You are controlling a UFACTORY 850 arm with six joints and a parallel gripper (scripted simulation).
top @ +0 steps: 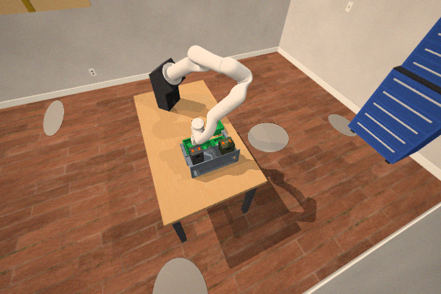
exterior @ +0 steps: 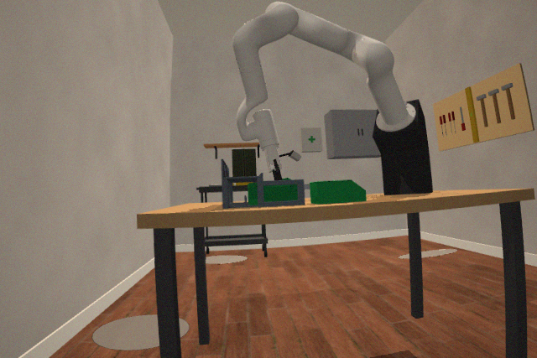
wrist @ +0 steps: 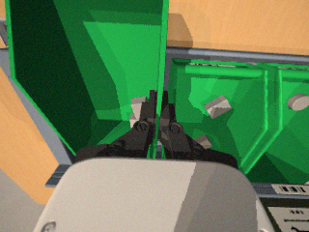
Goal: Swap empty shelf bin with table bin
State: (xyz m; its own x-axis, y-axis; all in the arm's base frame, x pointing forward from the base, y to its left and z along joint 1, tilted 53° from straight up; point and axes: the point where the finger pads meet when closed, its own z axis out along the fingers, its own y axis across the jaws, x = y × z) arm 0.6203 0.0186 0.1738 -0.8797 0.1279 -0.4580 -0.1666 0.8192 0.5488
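My gripper (wrist: 157,101) (exterior: 278,178) is shut on the right side wall of a green bin (wrist: 137,45) (exterior: 279,193) (top: 186,145) that holds small grey parts. This bin is at the end place of the grey-blue shelf (wrist: 217,54) (top: 215,165) (exterior: 260,191). In the wrist view its front reaches out past the front lip, and it looks nearer the camera than its neighbours. Its base and any contact with the shelf floor are hidden. Another green bin (top: 218,129) (exterior: 338,192) stands upright on the table, off the shelf; its inside is not visible.
Neighbour green bins (wrist: 195,79) (wrist: 294,123) with grey parts sit close to the right of the held one. Dark boxes with orange marks, one at the left (top: 196,156) and one at the right (top: 227,146), stand on the shelf's upper board behind the bins.
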